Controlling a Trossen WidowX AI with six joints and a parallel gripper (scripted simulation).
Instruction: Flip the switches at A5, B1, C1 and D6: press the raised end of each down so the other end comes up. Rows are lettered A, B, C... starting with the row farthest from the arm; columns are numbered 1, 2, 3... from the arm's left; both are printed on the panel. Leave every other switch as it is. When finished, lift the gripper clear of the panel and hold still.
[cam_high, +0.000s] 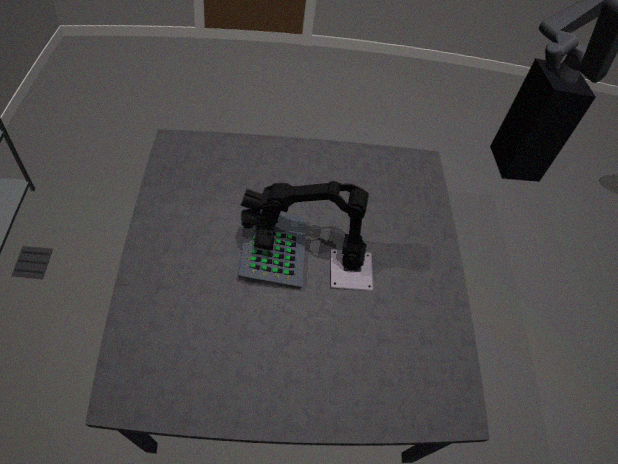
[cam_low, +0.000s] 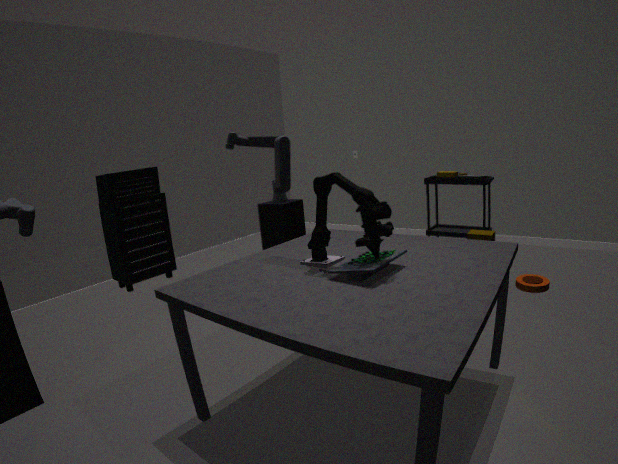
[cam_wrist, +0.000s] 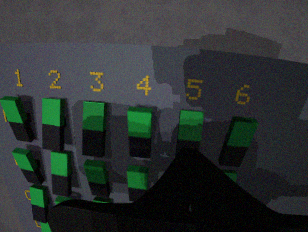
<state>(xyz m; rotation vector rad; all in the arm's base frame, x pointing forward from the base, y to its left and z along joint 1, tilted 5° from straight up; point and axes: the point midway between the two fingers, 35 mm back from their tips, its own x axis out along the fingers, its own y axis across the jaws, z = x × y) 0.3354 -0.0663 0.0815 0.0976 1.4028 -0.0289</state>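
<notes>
Hovering over the switch panel (cam_high: 297, 272) on the bench (cam_high: 200, 350), the end effector (cam_wrist: 187, 151) is closed, gripping nothing. Its tip sits at the column 5 switch (cam_wrist: 191, 123) in the far row.

Dim grey room. Square grey counter (cam_low: 280, 300) on dark legs. Black drawer cabinet (cam_low: 136, 227) by wall; dark two-tier shelf cart (cam_low: 458, 180); orange ring (cam_low: 532, 283) on floor.

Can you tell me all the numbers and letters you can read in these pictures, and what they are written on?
"1", "2", "3", "4", "5", "6": orange column numbers on the switch panel, above its top row, wrist view.
Orange marks at the panel's left edge: row letters, too cut off to read.
Top and exterior views: the panel's print is too small to read.
</notes>
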